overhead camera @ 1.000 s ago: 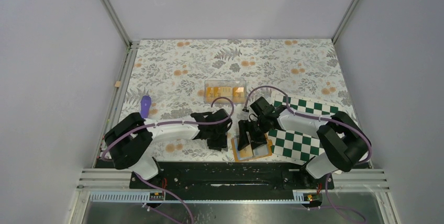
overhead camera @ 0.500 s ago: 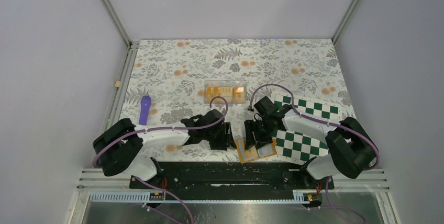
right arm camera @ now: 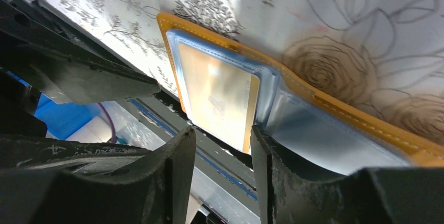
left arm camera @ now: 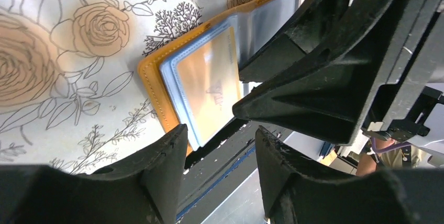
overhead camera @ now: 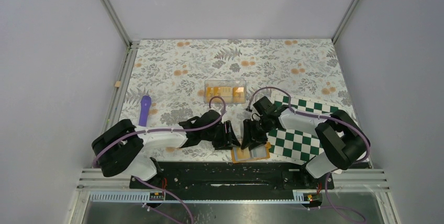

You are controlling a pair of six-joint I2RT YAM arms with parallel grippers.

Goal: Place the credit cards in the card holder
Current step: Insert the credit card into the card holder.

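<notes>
Your open orange folding wallet [overhead camera: 250, 153] lies at the near edge of the floral-patterned table [overhead camera: 173, 67], with one orange-yellow card [right arm camera: 220, 98] in its light-blue pocket. The left gripper [left arm camera: 219, 140] and right gripper [right arm camera: 222, 135] hover close together above it, jaws spread and empty. You risk a collision, or knocking the wallet off the edge.

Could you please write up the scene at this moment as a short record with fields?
Card holder: open, flat at the table's near edge
Card in holder: one orange card in a light-blue pocket
Other cards: in the clear box, farther back
Left gripper: open, empty, poised at the holder
Right gripper: open, empty, poised at the holder
Chequered board: right of the holder, partly under the right arm
Purple object: lying on the left
</notes>
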